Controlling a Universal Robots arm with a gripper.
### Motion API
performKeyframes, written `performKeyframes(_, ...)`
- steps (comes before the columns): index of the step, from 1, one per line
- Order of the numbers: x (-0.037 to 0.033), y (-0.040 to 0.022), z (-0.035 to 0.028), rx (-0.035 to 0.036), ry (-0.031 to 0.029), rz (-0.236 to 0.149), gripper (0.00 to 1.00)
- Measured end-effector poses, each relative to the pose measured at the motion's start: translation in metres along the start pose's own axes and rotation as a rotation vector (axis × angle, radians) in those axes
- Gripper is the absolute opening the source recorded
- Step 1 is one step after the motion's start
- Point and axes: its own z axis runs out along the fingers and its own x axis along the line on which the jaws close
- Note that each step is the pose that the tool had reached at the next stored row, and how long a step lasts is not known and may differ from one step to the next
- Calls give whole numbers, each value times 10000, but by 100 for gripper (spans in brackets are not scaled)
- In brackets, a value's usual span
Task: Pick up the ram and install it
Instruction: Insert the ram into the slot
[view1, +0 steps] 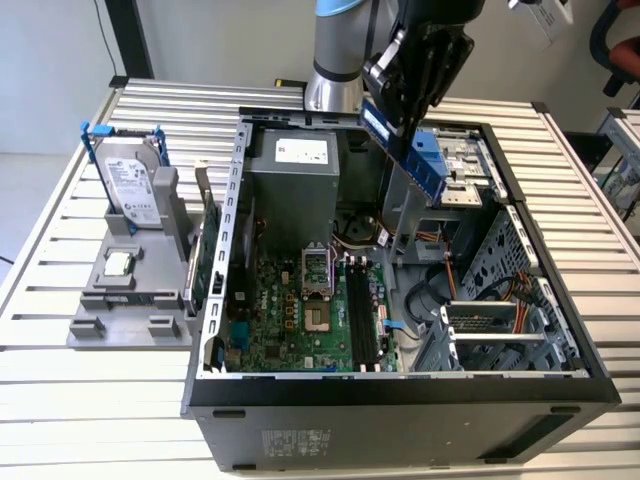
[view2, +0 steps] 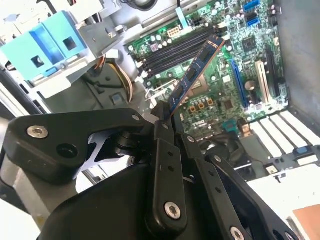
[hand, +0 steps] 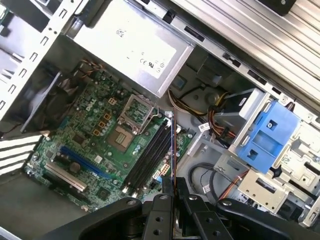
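We have the tool (view2: 170, 118) pressed together near the middle of the ram (view2: 196, 70), pinching the thin board by its faces. The rest of the stick juts out free. The ram hangs in the air inside the open top of the computer case (view1: 400, 385), above the motherboard (view1: 290, 320) and well apart from the memory slots (hand: 150, 152). Nothing is seated yet.

The grip is our first worry. All the hold sits near the middle, so each free end acts as a lever. A light knock could swing the stick between the fingers, and we would lose our line on the slot.

In the exterior view the ram hangs tilted, not level with the board. Pressed down that way, we judge one corner would meet the slot first. It could then seat at one end only, or load the stick edgewise and flex it.

The slots lie side by side and close together, just beside the processor socket (hand: 121, 137). A small sideways error could land the edge on a slot wall or in the wrong slot.

We cannot tell whether the slot latches stand open, or which way the notch faces.

The blue drive caddy (hand: 270, 132) and the loose cables (hand: 220, 117) stand near the arm and could catch it.
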Motion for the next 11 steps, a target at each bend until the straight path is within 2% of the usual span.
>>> performKeyframes(11,0,0,-1,44,-51,1400,0)
